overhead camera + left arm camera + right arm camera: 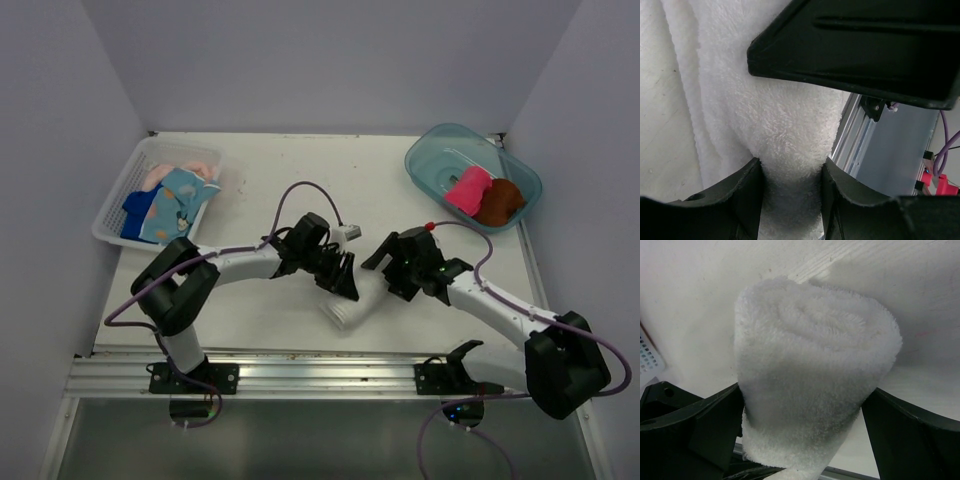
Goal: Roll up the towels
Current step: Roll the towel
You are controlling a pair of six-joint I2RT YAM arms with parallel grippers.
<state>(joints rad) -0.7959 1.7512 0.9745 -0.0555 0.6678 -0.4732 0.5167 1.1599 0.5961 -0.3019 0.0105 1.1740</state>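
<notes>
A white towel (345, 312), rolled into a thick roll, lies near the table's front edge between both grippers. My left gripper (342, 282) is shut on it; in the left wrist view its jaws pinch a fold of the white towel (785, 125) at the gripper (790, 172). My right gripper (382, 288) has its jaws on both sides of the roll (810, 365), wide open. The light blue printed towel (175, 205), royal blue towel (138, 210) and peach towel (185, 165) lie in the basket. Rolled hot pink (467, 188) and brown (498, 200) towels lie in the tub.
The white lattice basket (112, 212) stands at the back left, the clear teal tub (432, 150) at the back right. The metal rail (300, 375) runs along the front edge just below the roll. The right gripper's black body (855, 45) fills the top of the left wrist view.
</notes>
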